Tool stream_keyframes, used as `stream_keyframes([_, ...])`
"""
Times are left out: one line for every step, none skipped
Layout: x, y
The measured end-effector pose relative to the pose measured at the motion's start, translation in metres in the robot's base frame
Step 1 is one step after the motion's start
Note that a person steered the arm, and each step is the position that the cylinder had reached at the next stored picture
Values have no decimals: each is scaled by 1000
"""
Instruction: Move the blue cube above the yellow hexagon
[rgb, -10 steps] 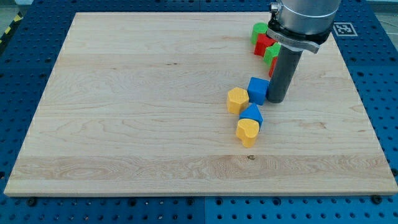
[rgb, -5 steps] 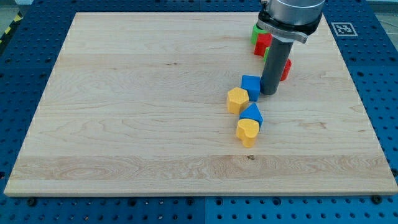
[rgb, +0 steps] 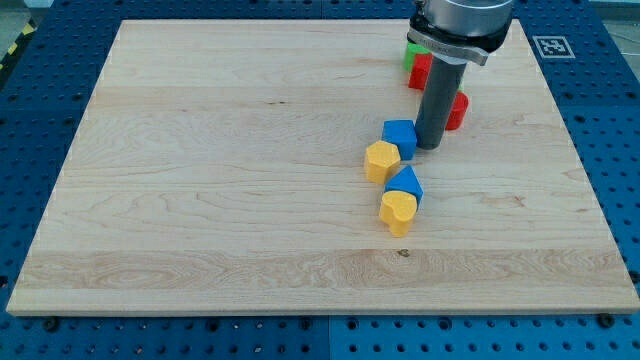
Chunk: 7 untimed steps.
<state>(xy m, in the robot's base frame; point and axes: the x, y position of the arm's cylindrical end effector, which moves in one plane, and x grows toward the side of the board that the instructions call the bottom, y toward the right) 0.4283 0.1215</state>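
The blue cube (rgb: 400, 136) sits on the wooden board (rgb: 220, 160), touching the upper right of the yellow hexagon (rgb: 381, 160). My tip (rgb: 429, 146) stands right against the cube's right side. The dark rod rises from there toward the view's top, where the arm's grey body hides part of the blocks behind it.
A second blue block (rgb: 405, 185) lies just below the hexagon, with a yellow heart-shaped block (rgb: 397, 211) touching its lower side. Red blocks (rgb: 456, 110) and a green block (rgb: 412, 50) cluster near the view's top right, partly hidden by the arm.
My tip has moved to the view's left and slightly up, pushing the blue cube the same way, so it now sits more above the yellow hexagon.
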Motion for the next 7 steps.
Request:
stream_keyframes([0, 0])
stream_keyframes([5, 0])
stream_keyframes([5, -2])
stream_keyframes([5, -6])
stream_keyframes([5, -6])
stream_keyframes([8, -9])
stream_keyframes([8, -9])
